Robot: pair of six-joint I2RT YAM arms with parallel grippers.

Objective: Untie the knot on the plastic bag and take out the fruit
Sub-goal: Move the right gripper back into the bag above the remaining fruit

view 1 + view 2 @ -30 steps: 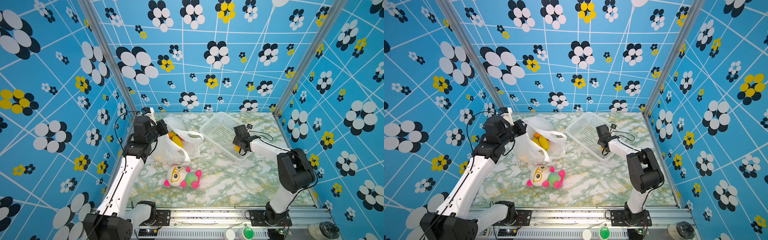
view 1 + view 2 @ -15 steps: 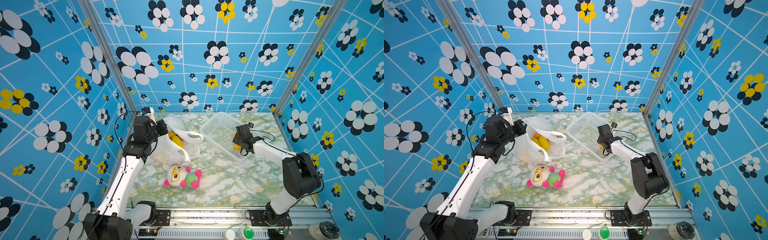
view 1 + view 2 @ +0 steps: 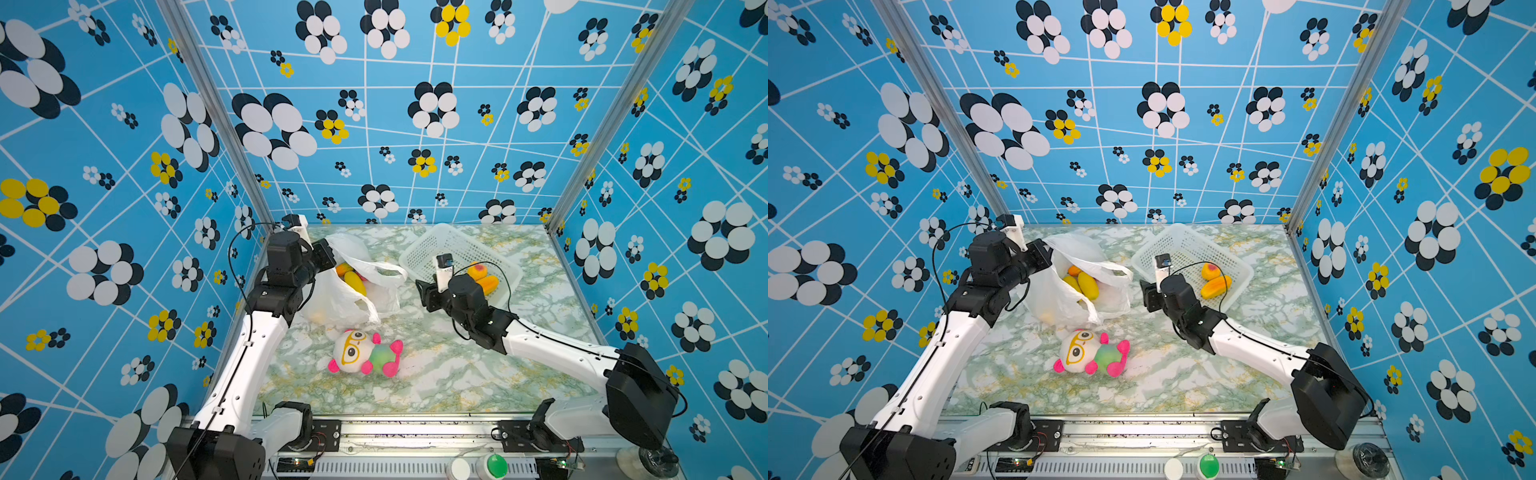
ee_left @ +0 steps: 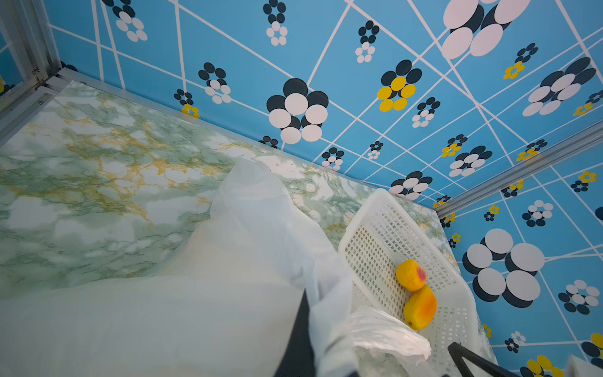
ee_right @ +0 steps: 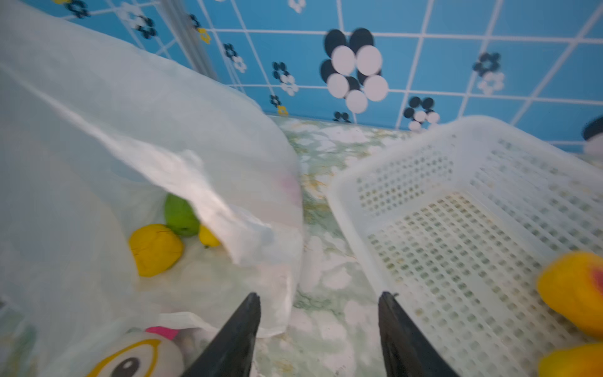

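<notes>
The plastic bag (image 3: 340,299) (image 3: 1059,299) lies at the back left with its mouth gaping toward the basket. The knot is out of view; a loop handle (image 3: 386,270) lies loose. My left gripper (image 3: 328,253) (image 3: 1044,253) is shut on the bag's upper edge and holds it up. Inside the bag are yellow fruit (image 3: 355,282) (image 5: 155,249), an orange one (image 3: 1074,270) and a green one (image 5: 181,215). My right gripper (image 3: 426,293) (image 5: 319,295) is open and empty, high over the table between bag and basket.
The white perforated basket (image 3: 461,249) (image 3: 1187,245) (image 5: 456,212) stands at the back right and holds two yellow-orange fruits (image 3: 478,271) (image 4: 421,306). A plush doll (image 3: 361,353) (image 3: 1088,353) lies in front of the bag. Patterned walls close in the sides and back.
My right arm has drawn back out of the basket and swung left toward the bag's mouth. The left gripper still holds the bag's edge in the same place.
</notes>
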